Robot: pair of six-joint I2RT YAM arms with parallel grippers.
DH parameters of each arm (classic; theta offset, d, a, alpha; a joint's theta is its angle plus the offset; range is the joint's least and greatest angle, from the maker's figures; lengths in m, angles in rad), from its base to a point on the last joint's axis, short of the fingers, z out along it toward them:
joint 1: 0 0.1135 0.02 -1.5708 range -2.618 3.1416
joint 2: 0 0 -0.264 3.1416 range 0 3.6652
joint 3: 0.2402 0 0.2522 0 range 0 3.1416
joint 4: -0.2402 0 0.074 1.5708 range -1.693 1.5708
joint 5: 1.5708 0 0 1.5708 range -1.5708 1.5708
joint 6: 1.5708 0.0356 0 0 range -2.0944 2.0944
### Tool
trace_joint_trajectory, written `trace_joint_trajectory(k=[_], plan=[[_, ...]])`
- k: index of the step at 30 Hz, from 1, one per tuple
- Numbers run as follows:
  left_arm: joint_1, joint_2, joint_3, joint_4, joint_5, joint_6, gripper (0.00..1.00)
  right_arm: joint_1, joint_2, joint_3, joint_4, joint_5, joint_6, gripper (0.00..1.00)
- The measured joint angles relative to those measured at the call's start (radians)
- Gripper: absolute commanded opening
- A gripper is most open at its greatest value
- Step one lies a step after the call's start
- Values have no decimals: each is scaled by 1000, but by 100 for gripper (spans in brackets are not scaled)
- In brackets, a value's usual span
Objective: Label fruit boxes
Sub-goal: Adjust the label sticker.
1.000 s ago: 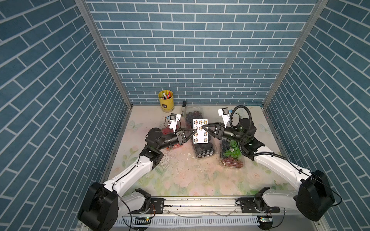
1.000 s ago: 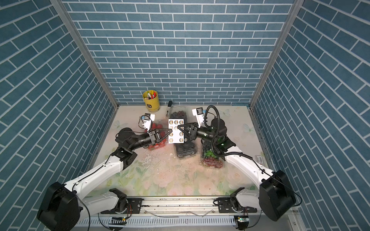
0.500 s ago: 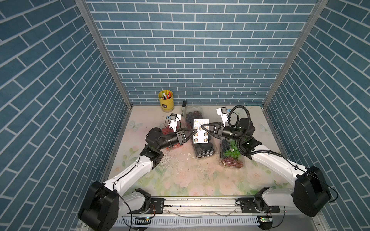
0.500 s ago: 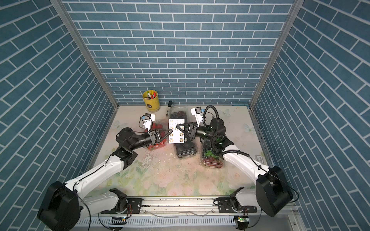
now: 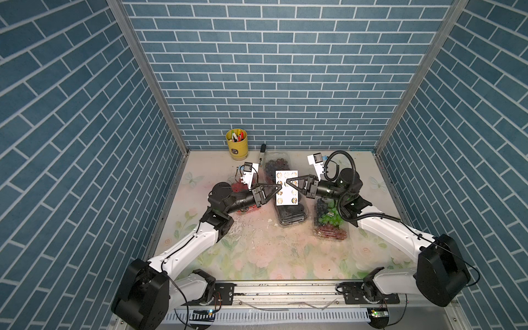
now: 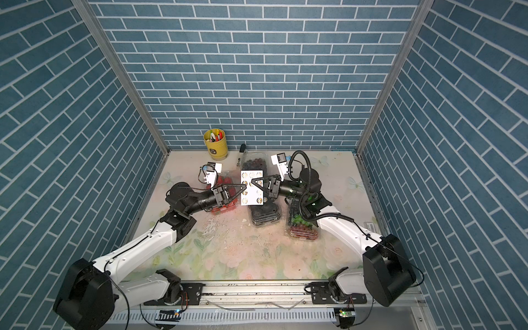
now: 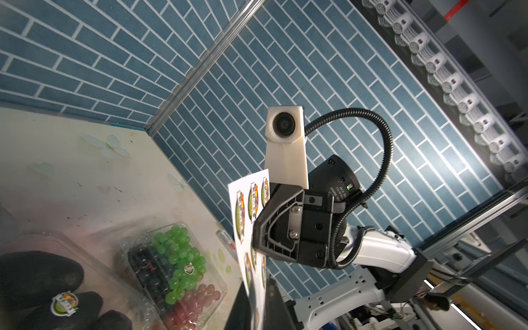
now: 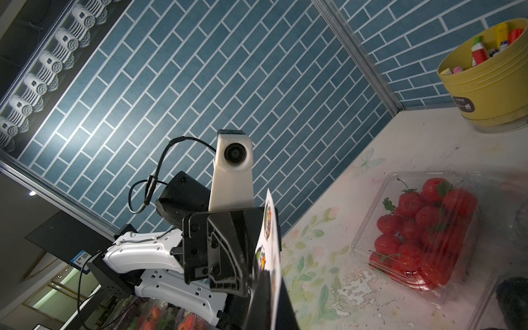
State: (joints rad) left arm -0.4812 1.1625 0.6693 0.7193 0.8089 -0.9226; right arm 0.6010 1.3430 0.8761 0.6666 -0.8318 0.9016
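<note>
The right claw (image 5: 288, 182) is clenched on the sticker sheet (image 5: 289, 200), which is lifted above the tabletop (image 5: 271, 257). The left claw (image 5: 280, 186) meets the sheet from the other side, and I cannot tell its grip. Nearest sits the mixed-grape box (image 5: 331, 221), then the black-fruit box (image 5: 291, 215) beneath the sheet, the strawberry box (image 6: 227, 181) under the left arm, and the dark-grape box (image 5: 275, 164) farthest.

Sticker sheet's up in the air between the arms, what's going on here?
Both arms hold the sticker sheet in the air over the black fruit box. The left gripper pinches its edge; the right gripper is shut on the opposite edge. The black fruit box and the mixed grapes box already carry a round label; I see none on the strawberry box.
</note>
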Motion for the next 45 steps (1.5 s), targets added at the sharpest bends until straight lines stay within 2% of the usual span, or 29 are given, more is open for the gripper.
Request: trace_joint_trajectory(k=[13,19,28,45], plan=[[-16,-7,39,-148,-3,105,20,0,0,18,0,-5,0,0],[-35,8,66,-175,0,127,9,0,0,26,-1,-12,2,0],[-37,10,84,-200,-5,152,1,0,9,26,44,-39,55,0],[-36,7,84,-214,-34,188,2,-7,84,26,188,-96,200,0]])
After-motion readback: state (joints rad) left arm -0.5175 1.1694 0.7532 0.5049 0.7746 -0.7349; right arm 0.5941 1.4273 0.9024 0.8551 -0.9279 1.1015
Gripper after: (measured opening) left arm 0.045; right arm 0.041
